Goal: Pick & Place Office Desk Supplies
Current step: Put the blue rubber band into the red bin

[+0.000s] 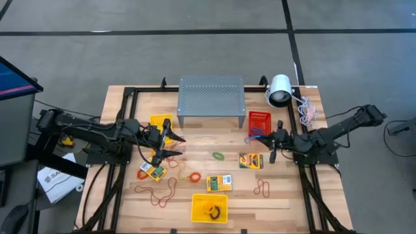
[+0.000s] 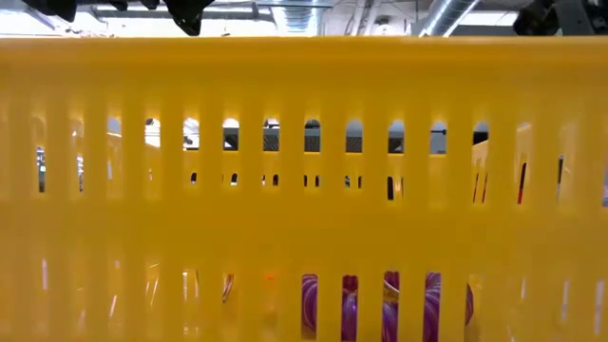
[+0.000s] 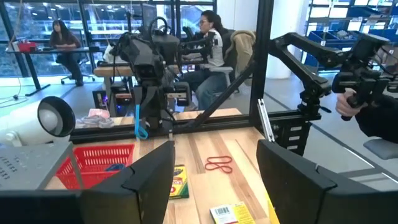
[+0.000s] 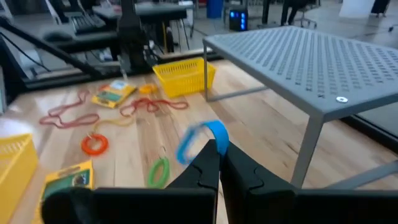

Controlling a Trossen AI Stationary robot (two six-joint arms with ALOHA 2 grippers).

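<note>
The right gripper (image 4: 219, 163) has its fingers closed on a blue rubber band (image 4: 202, 140), which loops up from the pinched tips; in the left wrist view the same band (image 3: 140, 127) hangs from that gripper above the table. From overhead, the right gripper (image 1: 278, 140) sits just beside the red basket (image 1: 259, 121), on the side away from the grey perforated stand (image 1: 210, 95). The step in hand appears to be the carry: the band is lifted and not yet deposited. The next move likely calls for a short shift over the red basket's open top, then parting the fingers so the loop drops inside rather than catching on the rim. The left gripper (image 1: 170, 145) is partly open and holds nothing, hovering near the yellow basket (image 1: 161, 121) at the stand's other end. Remaining supplies lie loose on the table further from the stand: a green band (image 1: 218, 156), an orange band (image 1: 193, 177), red loops (image 1: 262, 188), and three crayon boxes (image 1: 251, 160), (image 1: 219, 182), (image 1: 154, 171). A second yellow basket (image 1: 209, 208) sits at the table's near edge.
</note>
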